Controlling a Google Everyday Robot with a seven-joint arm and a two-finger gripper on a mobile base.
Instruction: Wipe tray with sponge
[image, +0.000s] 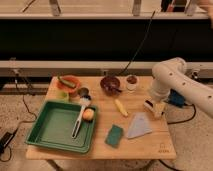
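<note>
One table (150, 145), seen from above. One green tray (50, 127) at lower left. One sponge (114, 135) and one cloth (139, 126) at lower centre. One brush (79, 120) and one orange ball (88, 114) at the tray's right side. Two bowls: one orange bowl (68, 83) left of centre, one dark bowl (110, 84) at centre. Two small cups: one green cup (63, 95), one white cup (131, 82). One yellow item (121, 107) at centre. One white arm (185, 82) with one gripper (156, 107), right of centre, at the table's right edge.
</note>
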